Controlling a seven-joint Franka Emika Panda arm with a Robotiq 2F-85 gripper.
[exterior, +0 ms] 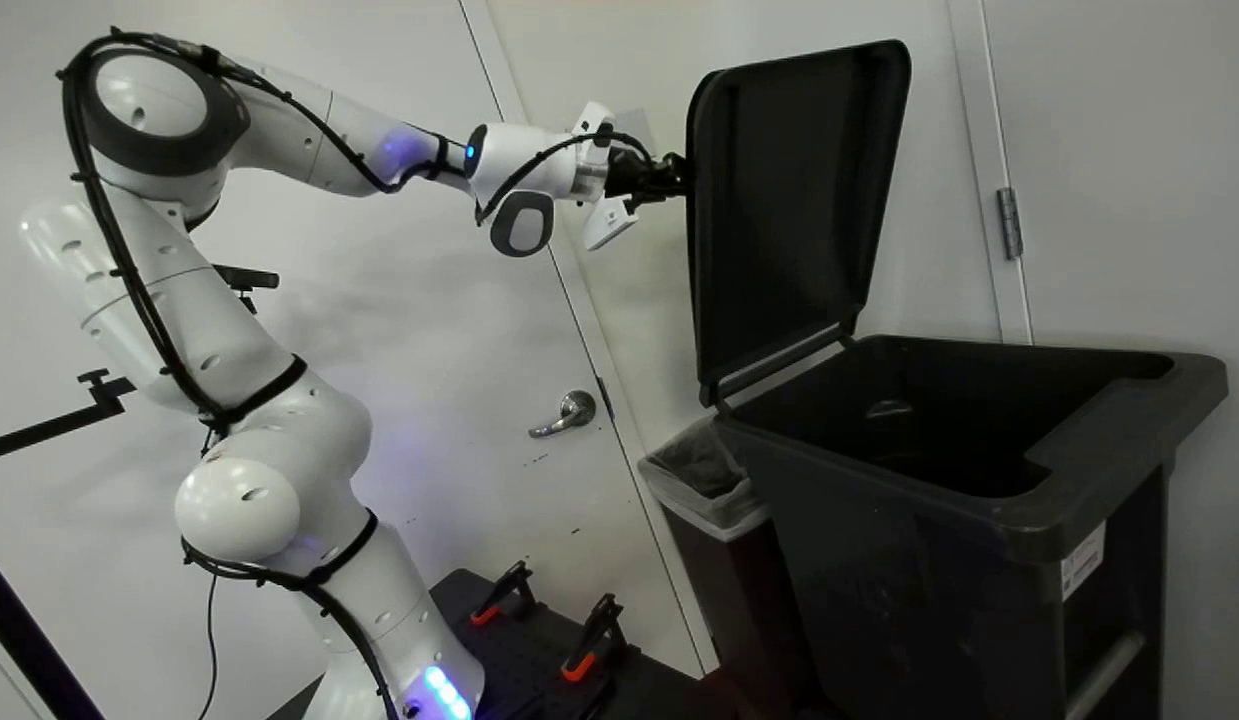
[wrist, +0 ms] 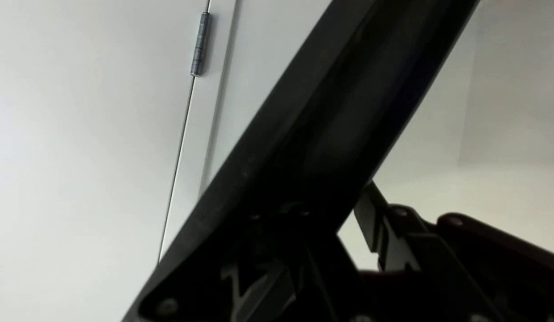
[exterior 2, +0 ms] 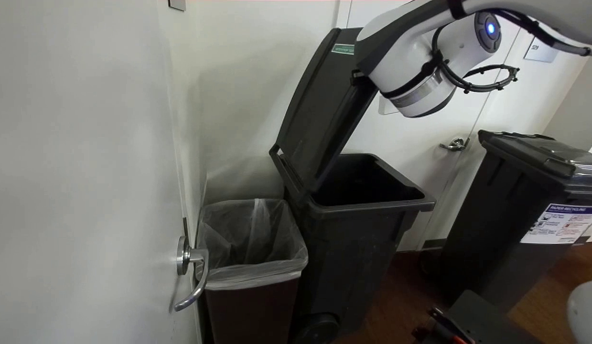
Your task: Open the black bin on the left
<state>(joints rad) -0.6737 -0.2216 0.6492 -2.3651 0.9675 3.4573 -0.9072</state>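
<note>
The black bin (exterior: pixel 919 590) stands beside the wall with its lid (exterior: pixel 794 220) raised high and its dark inside showing. In an exterior view, the bin (exterior 2: pixel 353 248) shows the lid (exterior 2: pixel 315 105) leaning upward from its hinge, with a green-white label on it. A white sticker (exterior: pixel 1083 562) is on the bin's front. My gripper (exterior: pixel 674 175) is at the lid's side edge, touching it. In the wrist view the lid (wrist: pixel 348 112) crosses diagonally over my gripper (wrist: pixel 350 237). The fingers are closed on the lid's edge, gripping it.
A small brown bin with a clear liner (exterior 2: pixel 252 282) stands against the black bin. Another black bin with a paper recycling label (exterior 2: pixel 491 224) stands to the right in that view. Door handles (exterior: pixel 569 413) stick out of the doors. Clamps (exterior: pixel 599 640) sit on the robot's base table.
</note>
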